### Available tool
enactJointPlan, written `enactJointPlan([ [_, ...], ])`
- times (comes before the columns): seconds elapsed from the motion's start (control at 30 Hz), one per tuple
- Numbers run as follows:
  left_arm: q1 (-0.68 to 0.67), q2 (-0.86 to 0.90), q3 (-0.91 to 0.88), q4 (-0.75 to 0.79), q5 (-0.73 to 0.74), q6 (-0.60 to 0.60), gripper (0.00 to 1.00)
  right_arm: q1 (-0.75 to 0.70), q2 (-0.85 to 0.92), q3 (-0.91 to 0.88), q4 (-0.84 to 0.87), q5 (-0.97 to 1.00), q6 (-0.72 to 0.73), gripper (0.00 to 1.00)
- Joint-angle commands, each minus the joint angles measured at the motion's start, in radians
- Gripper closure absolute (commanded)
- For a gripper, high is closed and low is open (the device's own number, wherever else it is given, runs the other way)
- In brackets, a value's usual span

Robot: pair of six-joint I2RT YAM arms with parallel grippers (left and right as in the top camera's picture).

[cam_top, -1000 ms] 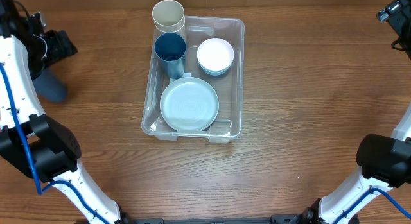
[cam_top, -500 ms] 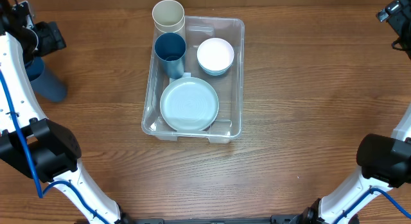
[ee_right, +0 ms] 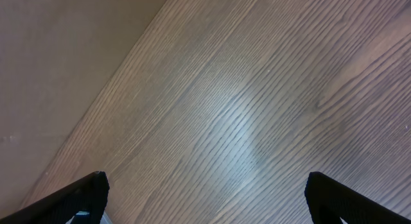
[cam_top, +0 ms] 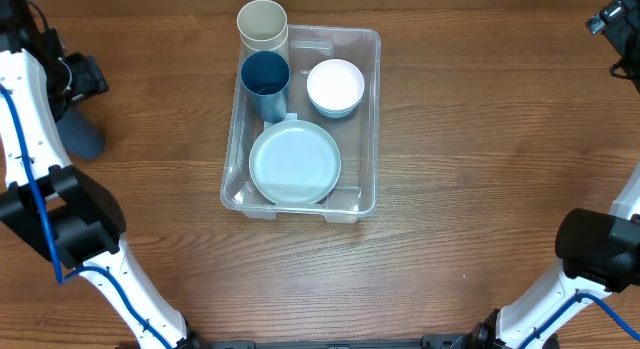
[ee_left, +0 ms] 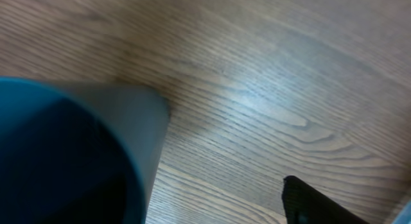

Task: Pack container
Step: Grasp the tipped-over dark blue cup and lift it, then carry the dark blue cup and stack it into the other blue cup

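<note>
The container [cam_top: 362, 164] sits mid-table [cam_top: 480, 189], holding a dark blue cup [cam_top: 265, 79], a white bowl [cam_top: 335, 86] and a pale plate [cam_top: 295, 164], with a cream cup [cam_top: 262, 24] at its far left corner. Well to the left, the left gripper [cam_top: 78, 77] hangs by a grey-blue cup [cam_top: 84, 139] with its jaws apart, one finger [ee_left: 308, 199] inside the cup and the other outside its wall. The right gripper [ee_right: 205, 182] is spread wide over bare wood at the far right edge, holding nothing.

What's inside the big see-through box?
A dark blue cup, a white bowl and a pale blue plate sit in the container. Anything under the plate is hidden. The cream cup at its corner may stand outside.
</note>
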Motion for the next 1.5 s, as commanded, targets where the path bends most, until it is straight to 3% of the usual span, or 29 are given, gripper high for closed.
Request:
enactJointPlan([
  [0.0,0.01,0.032,0.023,-0.003,-0.002,-0.011,0.83,0.0,-0.002,0.006,0.005,0.013,0.007,0.0],
  [0.03,0.011,0.036,0.023,-0.003,-0.001,-0.018,0.96,0.0,-0.002,0.006,0.005,0.013,0.007,0.0],
  [0.27,0.014,-0.034,0.04,-0.006,0.218,-0.031,0.96,0.0,-0.002,0.006,0.005,0.013,0.007,0.0],
  [0.47,-0.026,-0.256,0.129,0.002,0.47,-0.008,0.96,0.0,-0.002,0.006,0.005,0.013,0.007,0.0],
  [0.57,-0.089,-0.363,0.161,0.001,0.496,0.034,0.96,0.0,-0.002,0.006,0.005,0.013,0.007,0.0],
  [0.7,-0.289,-0.495,0.167,-0.008,0.492,0.174,0.96,0.0,-0.002,0.006,0.005,0.013,0.007,0.0],
  [0.9,-0.645,-0.5,0.166,-0.078,0.197,0.349,0.96,0.0,-0.002,0.006,0.005,0.013,0.007,0.0],
  [1.07,-0.83,-0.449,0.166,-0.108,-0.159,0.355,0.96,0.0,-0.002,0.006,0.005,0.013,0.007,0.0],
  [1.47,-0.83,-0.275,0.138,-0.137,-0.191,0.347,0.96,0.0,-0.002,0.006,0.005,0.013,0.007,0.0],
])
